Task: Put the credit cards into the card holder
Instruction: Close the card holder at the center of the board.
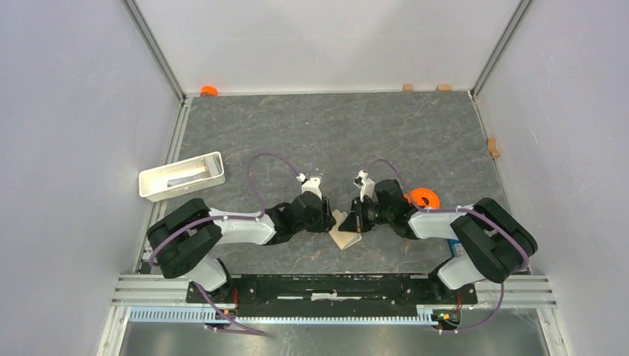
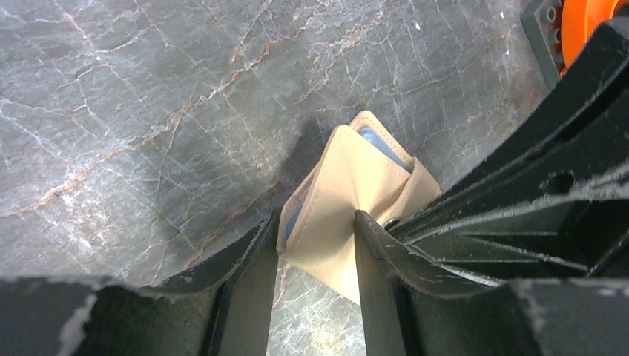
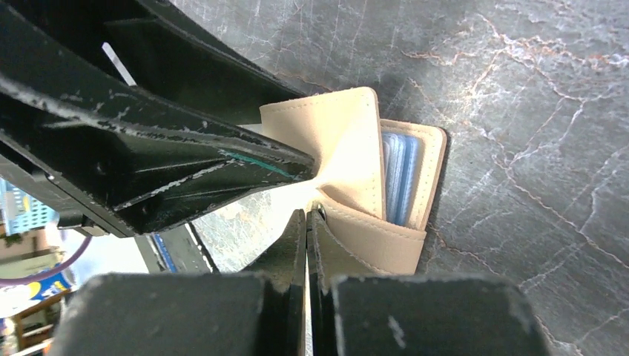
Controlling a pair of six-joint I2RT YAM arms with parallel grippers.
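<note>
Left wrist view shows my left gripper (image 2: 315,226) closed part-way across the card holder (image 2: 348,185), one finger on each side of its tan cover and both touching the leather, so I read that as a hold rather than slack jaws. My right gripper (image 3: 307,215) is clamped tight, its tips pinching a thin fold of the same cover right beside my left fingers. The holder sits between my two arms near the front of the grey marbled table (image 1: 311,133), propped partly open with one edge resting on the surface. Blue-grey layers show in its mouth; whether those are credit cards or only the pockets I cannot tell. I judge it light and soft: the cover buckles where I pinch it, so it will sag and twist instead of staying flat. The stitched edges and the spine look firmest, and I would grip there, keeping the pocket mouth free. The leather looks smooth, so a shallow pinch could slip.
</note>
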